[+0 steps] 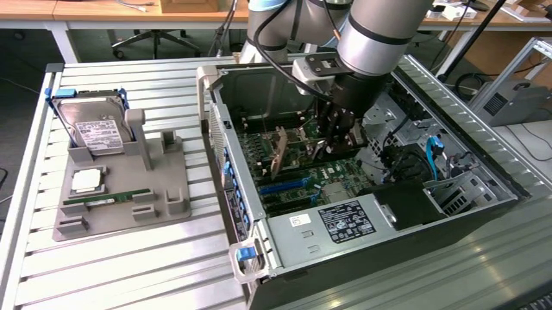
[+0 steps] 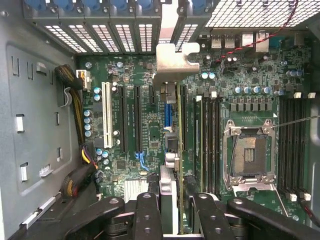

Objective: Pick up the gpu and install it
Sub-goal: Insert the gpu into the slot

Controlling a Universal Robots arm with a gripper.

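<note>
The gpu (image 1: 278, 152) stands edge-on inside the open computer case (image 1: 483, 194), centre of the exterior frame, over the motherboard (image 1: 340, 177). In the wrist picture the gpu (image 2: 169, 150) runs between the gripper (image 2: 171, 210) fingers (image 2: 146, 215), which are closed on the card (its silvery bracket toward the slotted rear wall). The hard drive (image 1: 97, 132) sits upper left.

Labels on hard drive (image 1: 97, 134), power supply (image 1: 345, 221): illegible.
</note>
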